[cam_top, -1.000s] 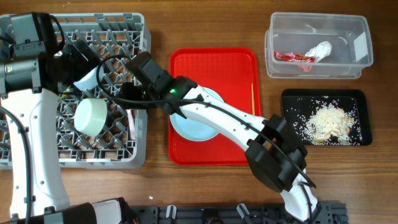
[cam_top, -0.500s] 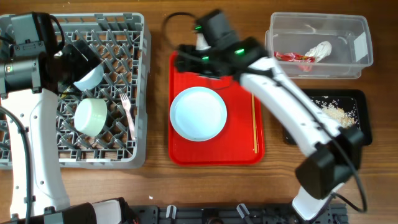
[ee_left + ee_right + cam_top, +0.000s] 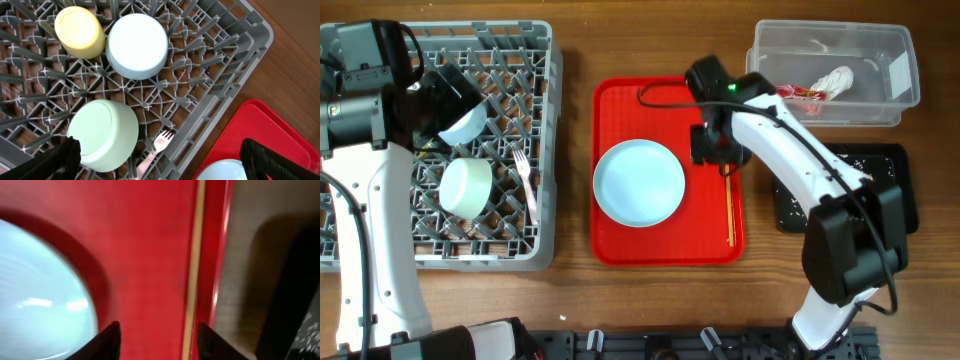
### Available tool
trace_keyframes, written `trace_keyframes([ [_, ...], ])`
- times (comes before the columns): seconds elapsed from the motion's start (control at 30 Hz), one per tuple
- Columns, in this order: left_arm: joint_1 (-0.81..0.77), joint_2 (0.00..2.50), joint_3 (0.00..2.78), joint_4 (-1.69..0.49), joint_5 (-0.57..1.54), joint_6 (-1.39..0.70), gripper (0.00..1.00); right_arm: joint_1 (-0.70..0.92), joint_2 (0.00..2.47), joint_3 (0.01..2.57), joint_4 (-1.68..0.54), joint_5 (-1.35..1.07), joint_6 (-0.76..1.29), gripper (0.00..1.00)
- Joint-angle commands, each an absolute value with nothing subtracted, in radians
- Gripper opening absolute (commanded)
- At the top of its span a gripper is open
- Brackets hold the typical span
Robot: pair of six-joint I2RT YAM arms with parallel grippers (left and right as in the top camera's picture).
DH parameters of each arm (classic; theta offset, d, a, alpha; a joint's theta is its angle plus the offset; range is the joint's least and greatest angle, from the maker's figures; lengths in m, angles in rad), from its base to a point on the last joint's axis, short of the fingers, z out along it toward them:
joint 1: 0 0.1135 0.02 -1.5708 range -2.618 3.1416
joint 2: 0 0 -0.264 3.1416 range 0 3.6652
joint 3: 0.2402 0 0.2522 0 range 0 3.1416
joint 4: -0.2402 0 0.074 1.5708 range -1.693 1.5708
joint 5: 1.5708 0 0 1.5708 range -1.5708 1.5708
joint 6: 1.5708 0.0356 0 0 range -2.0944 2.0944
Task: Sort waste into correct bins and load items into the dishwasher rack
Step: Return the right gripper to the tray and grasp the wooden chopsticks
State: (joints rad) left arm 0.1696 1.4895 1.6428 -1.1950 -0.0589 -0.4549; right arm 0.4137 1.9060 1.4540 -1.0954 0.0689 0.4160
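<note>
The grey dishwasher rack (image 3: pixel 380 250) (image 3: pixel 220 55) holds an upturned pale-blue bowl (image 3: pixel 137 45), an upturned pale-green bowl (image 3: pixel 468 188) (image 3: pixel 102 134), a yellow cup (image 3: pixel 79 31) and a white fork (image 3: pixel 527 180) (image 3: pixel 159 145). My left gripper (image 3: pixel 448 98) (image 3: pixel 172 161) hovers open above them, holding nothing. The pale-blue plate (image 3: pixel 639 182) (image 3: pixel 40 295) lies on the red tray (image 3: pixel 665 105). My right gripper (image 3: pixel 716 150) (image 3: pixel 160 342) is open over the tray's right side, empty. The clear tub (image 3: pixel 895 45) holds a red wrapper (image 3: pixel 795 92) and a white napkin (image 3: pixel 832 80).
A thin wooden stick (image 3: pixel 728 205) (image 3: pixel 195 270) lies along the red tray's right edge, just inside my right-hand finger. The black tray (image 3: pixel 905 200) (image 3: pixel 295 305) sits right of it, partly hidden by my right arm. Bare wood separates rack and tray.
My right arm has swung away from the rack, past the tray's far edge, and now sits low over the tray's right side. The plate is uncovered. The left arm has not moved.
</note>
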Motion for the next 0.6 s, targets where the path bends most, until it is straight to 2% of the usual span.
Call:
trace_keyframes([
  [0.0,0.172,1.492,1.643,-1.194,-0.069,-0.457,1.0,0.398,1.925,1.388,-1.097,0.051,0.411,0.45],
  [0.13,0.172,1.492,1.643,-1.194,-0.069,-0.457,1.0,0.398,1.925,1.337,-1.085,0.051,0.411,0.45],
  [0.3,0.172,1.492,1.643,-1.194,-0.069,-0.457,1.0,0.392,1.925,1.275,-1.016,-0.017,0.398,0.39],
  [0.57,0.172,1.492,1.643,-1.194,-0.069,-0.457,1.0,0.369,1.925,1.21,-0.968,-0.033,0.39,0.39],
])
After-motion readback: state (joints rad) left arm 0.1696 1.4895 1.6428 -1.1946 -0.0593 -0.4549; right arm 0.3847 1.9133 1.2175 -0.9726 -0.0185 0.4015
